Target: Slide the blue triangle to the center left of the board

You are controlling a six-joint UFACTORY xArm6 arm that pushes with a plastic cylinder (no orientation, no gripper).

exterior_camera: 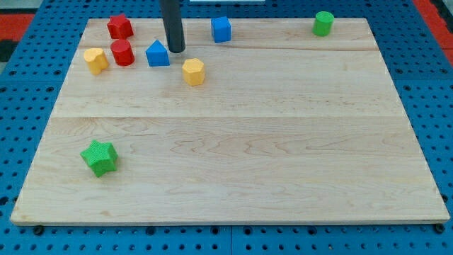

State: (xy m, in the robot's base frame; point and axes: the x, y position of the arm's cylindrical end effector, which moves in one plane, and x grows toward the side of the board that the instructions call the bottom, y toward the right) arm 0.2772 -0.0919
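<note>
The blue triangle [157, 54] sits near the view's top left of the wooden board [233, 156]. My tip [175, 49] stands just to its right, close to its upper right edge; I cannot tell if they touch. A red cylinder [122, 52] lies just left of the blue triangle.
A red block [119, 27] is at the top left, a yellow block [95, 60] left of the red cylinder, a yellow hexagon [193, 71] below right of my tip. A blue cube [221, 29] and a green cylinder [323, 23] sit along the top. A green star [98, 157] lies at lower left.
</note>
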